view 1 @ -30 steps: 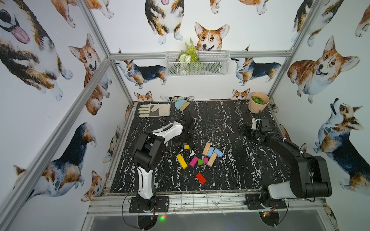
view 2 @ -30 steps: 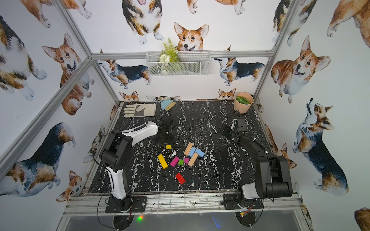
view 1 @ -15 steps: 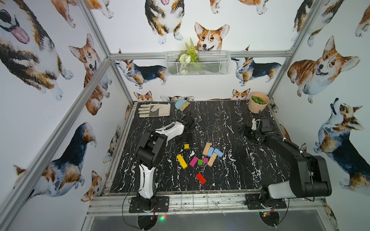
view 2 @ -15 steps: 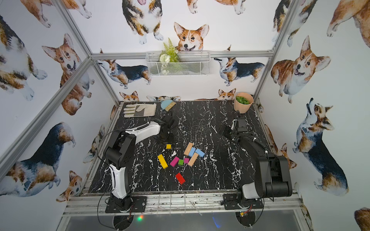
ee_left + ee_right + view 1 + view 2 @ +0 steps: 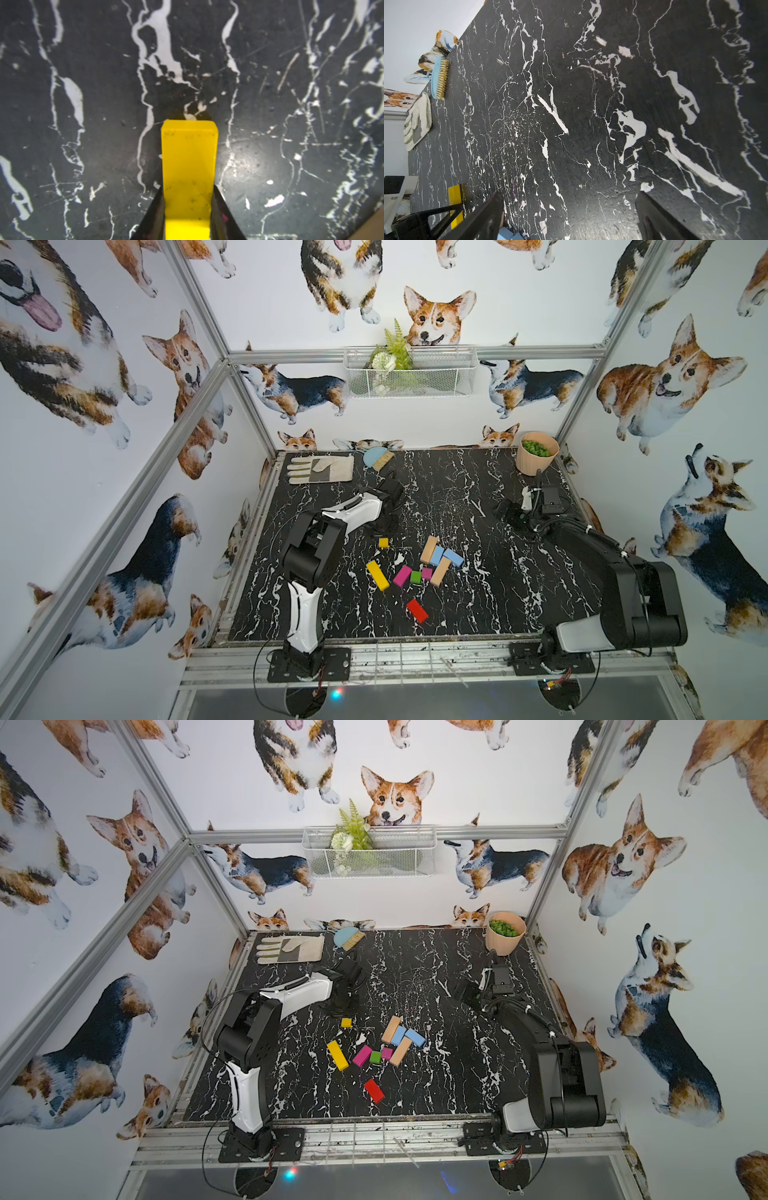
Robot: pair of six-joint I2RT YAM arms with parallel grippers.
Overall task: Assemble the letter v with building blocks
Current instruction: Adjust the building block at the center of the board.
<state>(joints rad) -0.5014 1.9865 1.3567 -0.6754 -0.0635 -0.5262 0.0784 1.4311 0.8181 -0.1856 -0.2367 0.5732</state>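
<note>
My left gripper [image 5: 188, 188] is shut on a small yellow block [image 5: 189, 149] that lies low on the black marbled table and sticks out ahead of the jaws. In both top views that block [image 5: 383, 542] shows just in front of the left gripper [image 5: 385, 524]. The other building blocks lie loose mid-table: a long yellow bar [image 5: 377, 575], a magenta one [image 5: 402, 576], a green stub [image 5: 415, 577], two tan bars [image 5: 440, 571], two light blue ones [image 5: 453, 557] and a red one [image 5: 417, 610]. My right gripper [image 5: 505, 512] stands open and empty at the right, away from the blocks.
A work glove [image 5: 320, 468] and a blue brush [image 5: 378, 457] lie at the table's back left. A peach pot [image 5: 536, 458] with green bits stands at the back right corner. A wire basket [image 5: 409, 373] hangs on the back wall.
My left gripper's jaws have closed onto the small yellow block, which has shifted slightly to the left. The right arm has not moved.
</note>
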